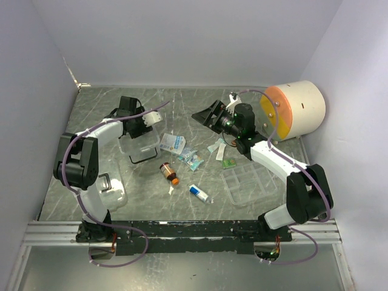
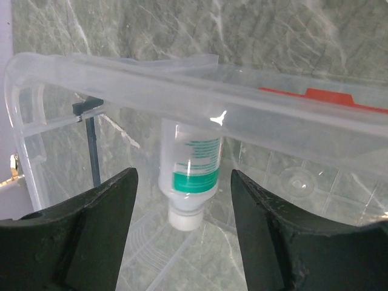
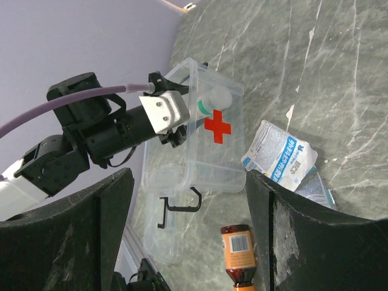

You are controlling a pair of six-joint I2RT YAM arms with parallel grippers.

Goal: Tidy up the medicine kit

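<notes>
Left gripper (image 2: 182,179) and right gripper (image 3: 189,182) gape empty; tube (image 2: 193,159) blurred behind medicine kit (image 2: 121,79) wall.

The left arm (image 1: 79,160) rises from its base at 7 o'clock of the top view. It folds at a black elbow near 9 o'clock and runs its white forearm toward 2 o'clock. The left pincer (image 2: 183,176) has its two black fingers (image 2: 91,230) spread apart. The right arm (image 1: 273,159) climbs from 5 o'clock, bends near 4 o'clock and stretches toward 10 o'clock. The right pincer (image 3: 188,176) gapes wide, its tips aimed at 9 o'clock.
</notes>
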